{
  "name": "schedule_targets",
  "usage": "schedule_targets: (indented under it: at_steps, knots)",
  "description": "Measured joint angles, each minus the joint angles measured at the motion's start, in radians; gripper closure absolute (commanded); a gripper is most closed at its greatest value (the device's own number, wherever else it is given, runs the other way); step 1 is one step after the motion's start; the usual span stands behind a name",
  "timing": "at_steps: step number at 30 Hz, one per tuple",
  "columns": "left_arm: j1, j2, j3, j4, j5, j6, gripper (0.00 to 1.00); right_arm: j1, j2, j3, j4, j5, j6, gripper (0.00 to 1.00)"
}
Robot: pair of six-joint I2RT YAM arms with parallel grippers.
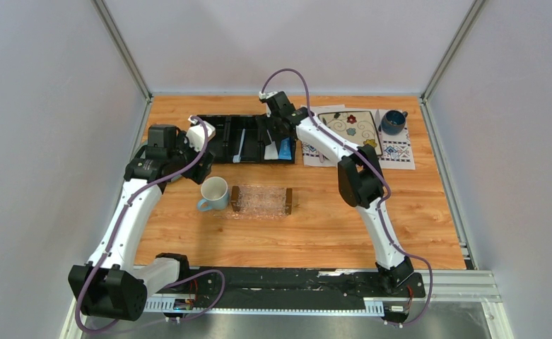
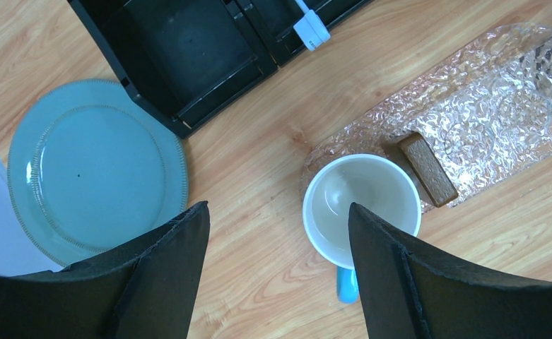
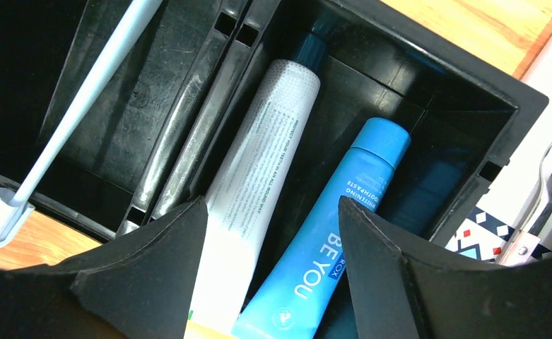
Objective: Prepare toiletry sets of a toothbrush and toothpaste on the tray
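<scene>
The black organizer [image 3: 464,88] held a white tube [image 3: 259,162] and a blue tube [image 3: 336,240] centre-frame, with the toothbrush [image 3: 82,92] upper left. The right gripper [image 3: 269,205] and left gripper [image 2: 278,208] gaped wide.

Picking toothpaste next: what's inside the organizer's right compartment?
Two tubes side by side: a white tube and a blue tube. The right gripper partly covers their lower ends.

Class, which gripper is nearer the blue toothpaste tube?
Right. The right gripper hovers open directly above the blue toothpaste tube in the black organizer; the left gripper hangs by the white mug, off the organizer's opposite end.
</scene>
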Motion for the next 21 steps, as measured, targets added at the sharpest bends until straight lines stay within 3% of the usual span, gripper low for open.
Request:
schedule_targets:
  at_steps: [21]
  knots:
    - [0.000, 0.018, -0.011, 0.014, 0.003, 0.000, 0.21, 0.001, 0.039, 0.027, -0.031, 0.039, 0.004, 0.30]
